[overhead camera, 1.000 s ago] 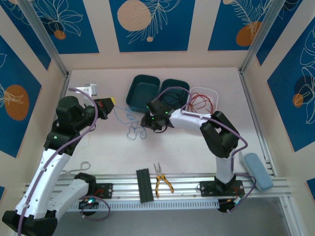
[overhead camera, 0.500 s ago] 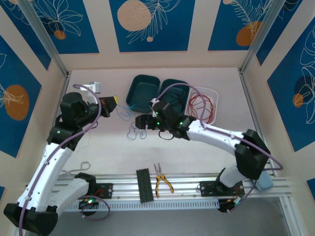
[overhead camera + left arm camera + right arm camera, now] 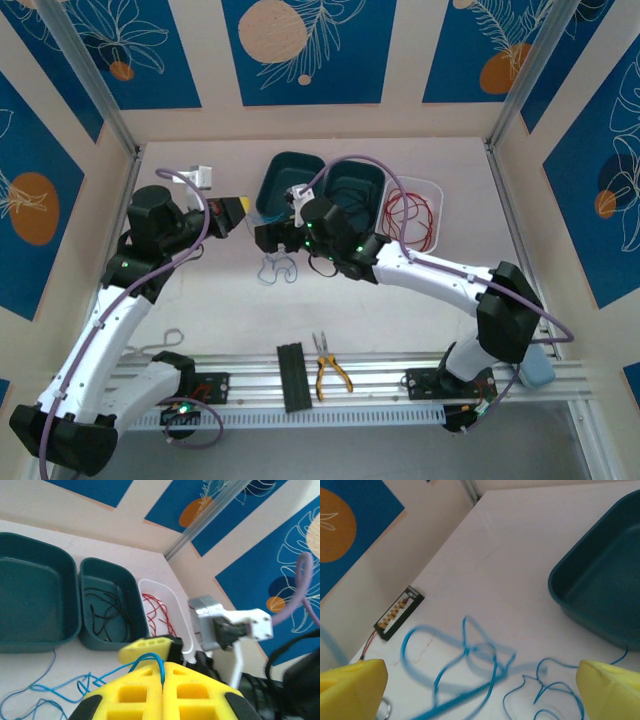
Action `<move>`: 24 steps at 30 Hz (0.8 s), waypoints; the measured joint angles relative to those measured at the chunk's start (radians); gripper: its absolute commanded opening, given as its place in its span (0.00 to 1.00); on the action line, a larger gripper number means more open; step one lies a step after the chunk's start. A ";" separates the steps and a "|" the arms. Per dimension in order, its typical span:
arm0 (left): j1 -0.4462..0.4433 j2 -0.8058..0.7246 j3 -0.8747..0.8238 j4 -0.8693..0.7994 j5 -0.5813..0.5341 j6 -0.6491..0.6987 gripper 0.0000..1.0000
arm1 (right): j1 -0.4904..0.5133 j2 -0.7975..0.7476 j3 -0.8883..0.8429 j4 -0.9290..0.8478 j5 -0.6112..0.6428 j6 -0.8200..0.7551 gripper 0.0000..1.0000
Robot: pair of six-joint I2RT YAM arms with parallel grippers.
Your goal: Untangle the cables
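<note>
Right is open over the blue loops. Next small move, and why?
Probably move the right gripper onto the blue cable hanging from the left one and close on one strand: its jaws stand open, while the left gripper is shut on the same cable, so a second grip could pull loops apart.

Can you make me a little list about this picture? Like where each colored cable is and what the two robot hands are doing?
left gripper: shut on the blue cable, which comes out between its yellow fingers
right gripper: open wide over the blue cable's loops
red cable: in the white bin
black cable: in the small teal bin
pliers: lying on the metal rail between the arms' bases
</note>
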 measured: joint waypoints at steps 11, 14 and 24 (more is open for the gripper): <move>-0.006 -0.023 0.000 -0.014 0.062 -0.020 0.00 | -0.134 0.097 0.117 -0.091 0.182 0.038 0.72; -0.007 -0.041 0.001 -0.036 0.060 -0.012 0.00 | -0.195 0.097 0.130 -0.163 0.213 0.090 0.70; -0.008 -0.048 0.035 -0.084 0.014 0.023 0.00 | -0.308 0.042 0.015 -0.297 0.220 0.187 0.68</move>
